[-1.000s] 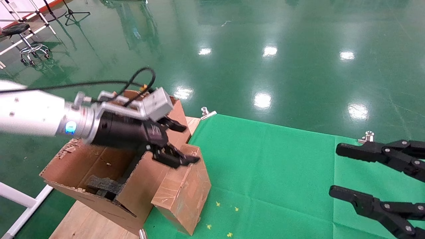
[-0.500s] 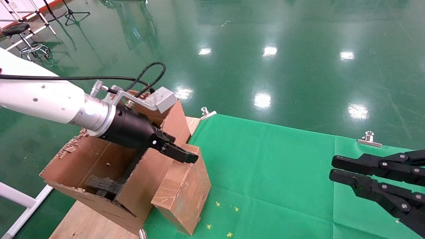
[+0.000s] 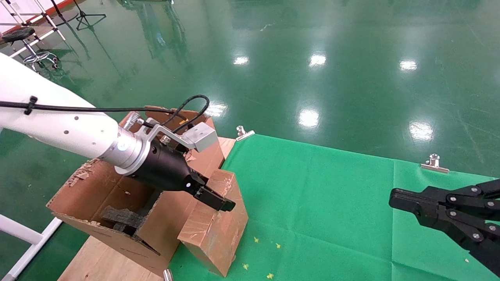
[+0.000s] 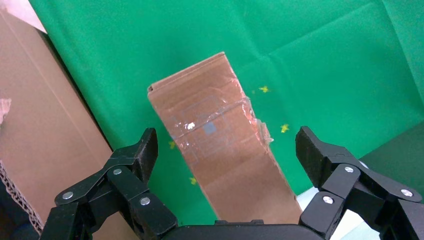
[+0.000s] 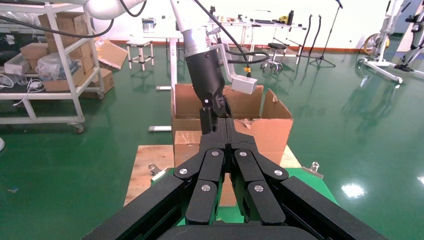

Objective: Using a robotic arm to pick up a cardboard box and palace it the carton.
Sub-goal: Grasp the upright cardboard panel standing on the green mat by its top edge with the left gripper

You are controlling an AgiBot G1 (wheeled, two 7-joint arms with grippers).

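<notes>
The robotic arm [image 3: 58, 127] reaches in from the left edge of the head view, and its black left hand [image 3: 213, 200] hangs over the top face of the cardboard box [image 3: 215, 226] in the lower centre of the frame. In the left wrist view the left hand's fingers [image 4: 142, 155] stand wide apart on either side of the cardboard box [image 4: 225, 150], not touching it. The box stands upright on the green cloth [image 3: 332, 203] that covers the worktop, a little apart from the carton's side. The carton [image 3: 117, 195] sits at lower left in the head view on a wooden board [image 3: 101, 261], flaps up, with dark foam [image 3: 121, 219] inside. The right hand [image 3: 394, 197] hovers over the cloth at the right edge of the head view; in the right wrist view its fingers [image 5: 215, 150] are pressed together on nothing. Metal clips [image 3: 433, 164] pin the cloth's far edge.
</notes>
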